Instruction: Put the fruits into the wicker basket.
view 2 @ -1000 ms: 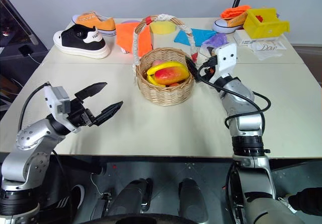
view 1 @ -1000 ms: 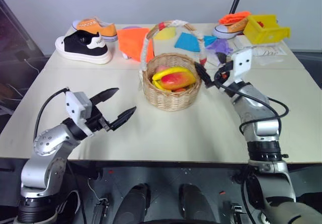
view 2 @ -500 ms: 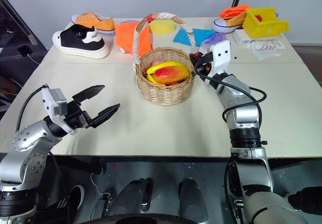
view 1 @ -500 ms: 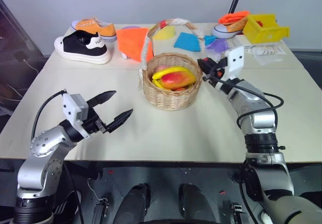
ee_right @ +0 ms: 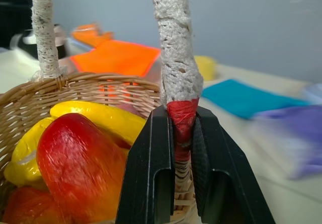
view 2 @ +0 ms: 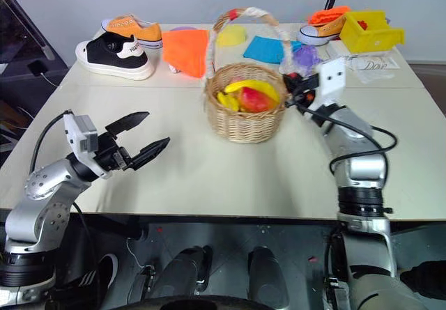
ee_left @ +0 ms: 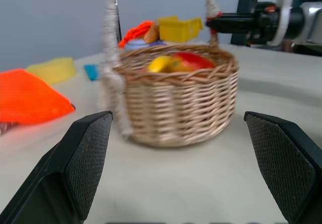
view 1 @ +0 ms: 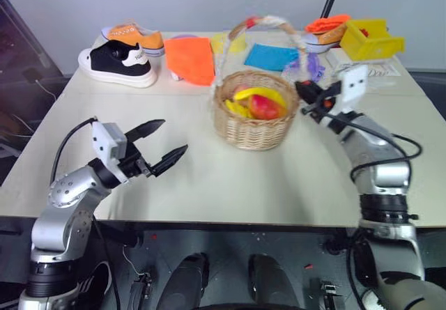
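Note:
The wicker basket (view 1: 255,127) stands on the table right of centre, its tall handle (view 1: 269,23) wrapped in white with red at the foot. Inside lie a yellow banana (view 1: 262,94) and a red-orange mango (view 1: 264,106); more yellow fruit (view 1: 234,108) shows beside them. My right gripper (ee_right: 182,117) is shut on the red foot of the handle (ee_right: 176,58) at the basket's right rim. My left gripper (view 1: 172,137) hovers open over the table's front left, well apart from the basket, with nothing between its fingers.
At the back left stand a black-and-white shoe (view 1: 117,64) and an orange shoe (view 1: 134,37). Orange cloth (view 1: 192,60), a yellow sponge (view 1: 228,42) and blue cloth (view 1: 272,56) lie behind the basket. A yellow bin (view 1: 374,39) and another shoe (view 1: 322,33) sit at the back right.
My right gripper has shut on the foot of the basket's handle and moved right, dragging the basket to the right with it. The left gripper has kept still and open.

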